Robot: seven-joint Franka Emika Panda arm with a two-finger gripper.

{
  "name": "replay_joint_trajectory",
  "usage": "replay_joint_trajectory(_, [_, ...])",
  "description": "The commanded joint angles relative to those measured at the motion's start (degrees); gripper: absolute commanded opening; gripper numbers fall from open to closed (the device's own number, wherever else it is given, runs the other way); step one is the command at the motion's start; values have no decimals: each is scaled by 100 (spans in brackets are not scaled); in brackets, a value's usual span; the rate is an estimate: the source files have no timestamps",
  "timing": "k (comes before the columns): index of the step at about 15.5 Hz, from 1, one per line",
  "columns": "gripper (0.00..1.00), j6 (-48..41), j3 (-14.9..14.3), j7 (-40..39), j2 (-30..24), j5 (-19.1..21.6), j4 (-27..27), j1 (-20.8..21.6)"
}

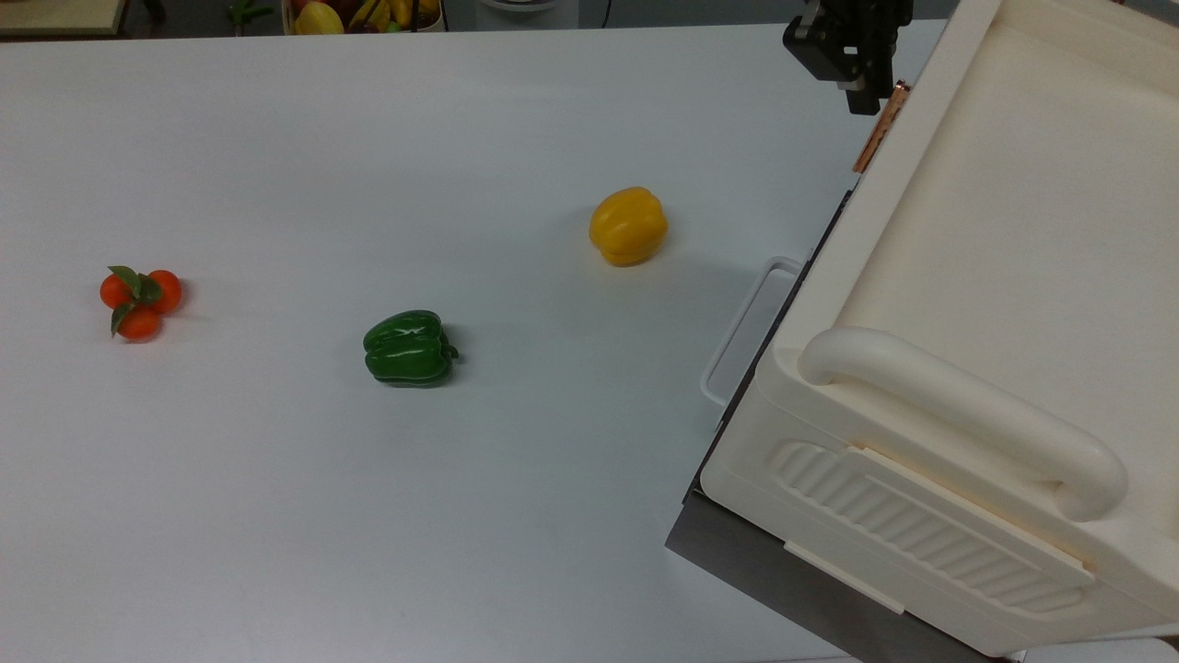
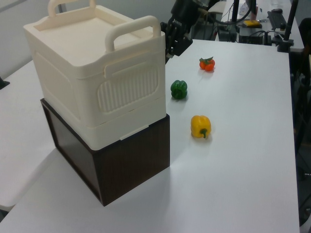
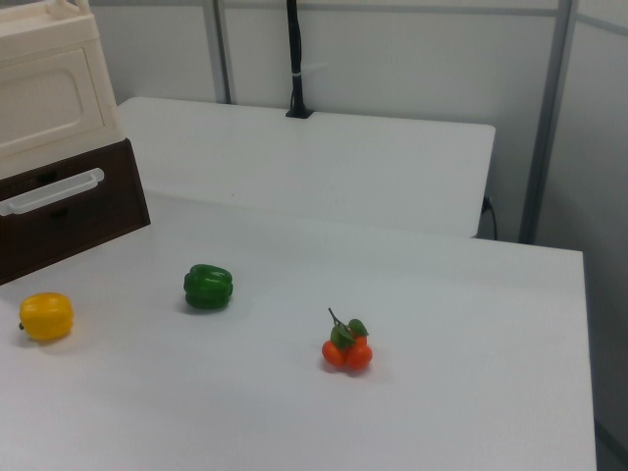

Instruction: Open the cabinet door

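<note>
Claw (image 1: 864, 87) sits against the cabinet door's (image 3: 44, 98) copper handle (image 1: 880, 129); its grip can't be told. Pull outward steadily, following the hinge arc.

We count two peppers on the table: one green pepper (image 1: 409, 347) and one yellow pepper (image 1: 628, 226). One cluster of three oranges (image 1: 140, 300), one cream cabinet (image 1: 976, 304), one dark drawer box (image 2: 121, 165) beneath it.

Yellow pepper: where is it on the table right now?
In the top view the yellow pepper lies on the white table, right of the green pepper and left of the cream cabinet, touching neither.
</note>
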Motion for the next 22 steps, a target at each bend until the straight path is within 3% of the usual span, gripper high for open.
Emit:
replay_joint_trajectory(1, [21, 183, 212, -66, 143, 136, 3, 21])
replay_joint_trajectory(8, [20, 288, 230, -66, 179, 127, 3, 29])
replay_joint_trajectory(9, [15, 402, 230, -66, 187, 118, -6, 29])
replay_joint_trajectory(10, [2, 438, 230, -66, 187, 118, -15, 29])
replay_joint_trajectory(11, [0, 438, 238, -66, 187, 118, -41, 29])
replay_joint_trajectory(16, [0, 298, 238, -31, 21, 136, -137, -6])
replay_joint_trajectory(22, [0, -528, 230, 118, -269, 127, -208, -243])
